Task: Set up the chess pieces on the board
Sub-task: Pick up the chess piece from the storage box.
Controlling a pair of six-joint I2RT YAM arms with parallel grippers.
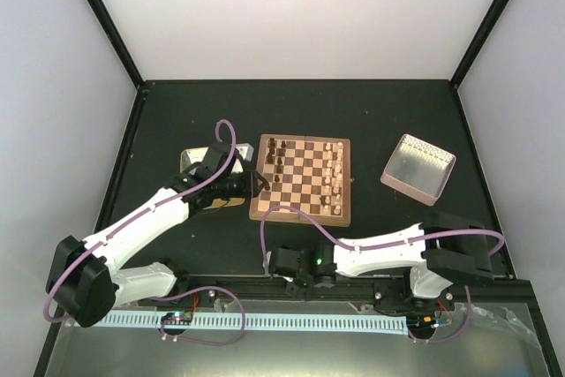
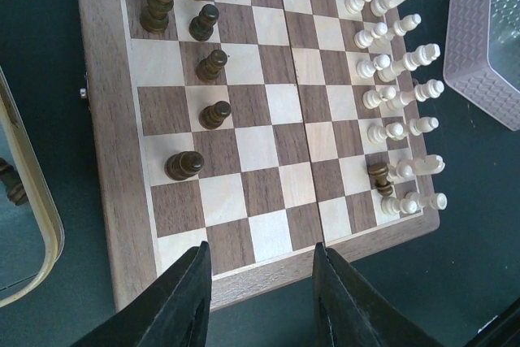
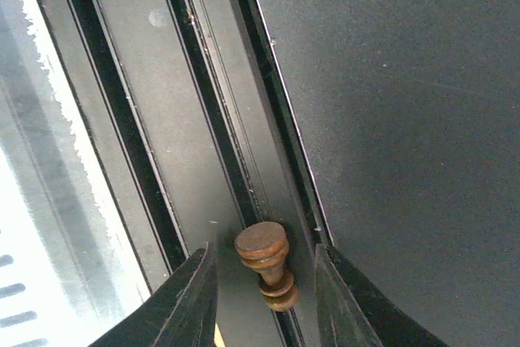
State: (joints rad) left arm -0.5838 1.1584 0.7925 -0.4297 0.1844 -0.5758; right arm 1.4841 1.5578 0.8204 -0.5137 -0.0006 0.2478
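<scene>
Right wrist: right tool (image 3: 261, 259) straddles a dark pawn (image 3: 266, 264), one finger on each side. A gap shows on both sides, so it isn't clamped yet; I read it as released and lined up for a pinch. The pawn lies on its side in a channel of the metal rail (image 3: 195, 119) at the near edge of the bench, base toward the camera. It's well apart from the board (image 1: 300, 214). The fingers sit across the channel, probably because that's the only way to get pads on the pawn's stem. Risk is that the channel walls stop the fingers, or the round body rolls out of the pinch.

Left wrist: left tool (image 2: 260, 249) is released with nothing between its fingers, hanging over one edge of the board. It looks like it's parked out of the way.

- **Cream pieces** (image 2: 390, 95): two rows along one side, look complete.
- **Dark pieces** (image 2: 210, 64): opposite side, with bare squares toward the left tool's end. The pawn likely belongs there.
- **Stray dark piece** (image 2: 379, 177): sits among the cream ones and needs moving.

Top view also shows the tin (image 1: 196, 158) beside the board and the perforated tray (image 1: 418, 165) off to the other side.
</scene>
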